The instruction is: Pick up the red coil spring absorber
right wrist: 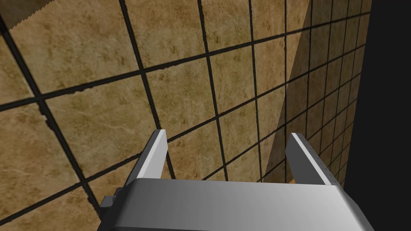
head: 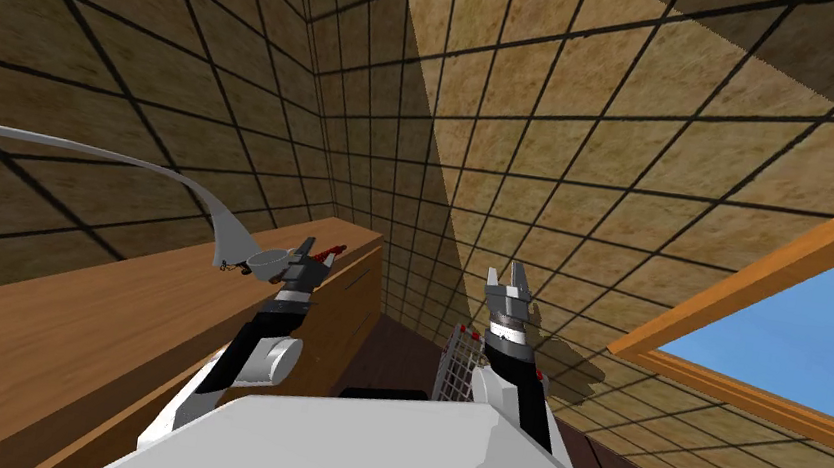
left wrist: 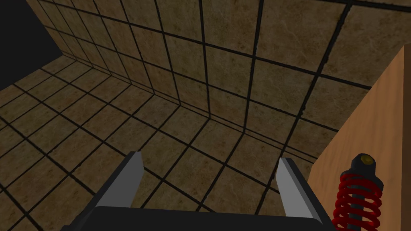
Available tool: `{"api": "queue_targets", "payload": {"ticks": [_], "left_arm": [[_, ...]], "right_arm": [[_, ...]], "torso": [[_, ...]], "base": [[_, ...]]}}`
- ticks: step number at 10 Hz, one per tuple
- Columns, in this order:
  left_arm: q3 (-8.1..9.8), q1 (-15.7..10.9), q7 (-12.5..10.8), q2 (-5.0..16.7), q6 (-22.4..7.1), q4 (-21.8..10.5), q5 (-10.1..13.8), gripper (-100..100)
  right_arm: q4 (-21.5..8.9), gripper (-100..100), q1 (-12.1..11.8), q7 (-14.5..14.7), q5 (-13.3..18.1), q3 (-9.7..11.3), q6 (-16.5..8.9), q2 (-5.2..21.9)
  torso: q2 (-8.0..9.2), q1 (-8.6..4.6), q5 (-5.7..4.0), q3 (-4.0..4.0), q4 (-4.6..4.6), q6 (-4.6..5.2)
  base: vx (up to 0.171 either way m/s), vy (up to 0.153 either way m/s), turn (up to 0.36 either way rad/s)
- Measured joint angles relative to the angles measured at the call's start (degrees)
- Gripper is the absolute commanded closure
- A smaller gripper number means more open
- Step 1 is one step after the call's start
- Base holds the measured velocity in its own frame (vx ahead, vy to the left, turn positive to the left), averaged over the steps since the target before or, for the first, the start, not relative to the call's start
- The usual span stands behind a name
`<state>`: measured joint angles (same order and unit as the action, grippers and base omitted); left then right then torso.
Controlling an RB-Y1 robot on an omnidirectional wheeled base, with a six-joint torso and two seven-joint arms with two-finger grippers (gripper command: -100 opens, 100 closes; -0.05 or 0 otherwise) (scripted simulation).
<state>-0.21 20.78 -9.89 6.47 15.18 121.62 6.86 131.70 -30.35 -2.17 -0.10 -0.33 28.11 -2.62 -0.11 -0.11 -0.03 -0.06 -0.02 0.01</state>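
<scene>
The red coil spring absorber has a dark shaft and a black cap with a yellow centre. It rests on a wooden cabinet top. It lies beside my left gripper, just outside one finger and not between them. That gripper is open, with two tiled walls meeting beyond its fingers. In the head view the absorber is a small red streak next to the left gripper, over the cabinet top. My right gripper is raised in front of the tiled wall, and its fingers stand open and empty.
A grey bowl on a long curved grey arm sits on the cabinet close behind the left gripper. A white wire basket stands on the floor by my right forearm. A wood-framed window is at the right.
</scene>
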Motion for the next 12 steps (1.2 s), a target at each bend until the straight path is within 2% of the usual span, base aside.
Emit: {"api": "queue_targets", "payload": {"ticks": [3,6,7,12], "left_arm": [[0.69,-4.93,-1.32,1.63,-2.74,-2.96,1.86,-100],[0.95,-10.22,-2.16,2.12,-6.21,-5.03,3.17,-100],[1.07,-12.35,-2.60,2.49,-7.33,-7.25,3.87,-100],[1.53,-19.26,-3.99,3.39,-11.50,-9.82,5.70,-100]], "right_arm": [[0.00,0,0.00,0.00,0.00,0.00,0.00,0.00],[0.00,0,0.00,0.00,0.00,0.00,0.00,0.00],[0.00,0,-0.01,0.00,0.00,0.00,0.00,0.00],[0.00,0,0.00,0.00,0.00,0.00,0.00,0.00]], "torso": [[-0.01,0.04,0.01,0.00,0.00,-0.03],[0.00,0.02,0.00,0.00,0.00,0.00],[-0.01,0.02,0.01,-0.01,-0.01,-0.03],[0.04,0.06,0.01,0.02,0.00,0.00]], "base": [[0.017,-0.022,0.079],[0.019,-0.025,0.133],[0.019,-0.030,0.068],[0.013,-0.015,0.080]]}}
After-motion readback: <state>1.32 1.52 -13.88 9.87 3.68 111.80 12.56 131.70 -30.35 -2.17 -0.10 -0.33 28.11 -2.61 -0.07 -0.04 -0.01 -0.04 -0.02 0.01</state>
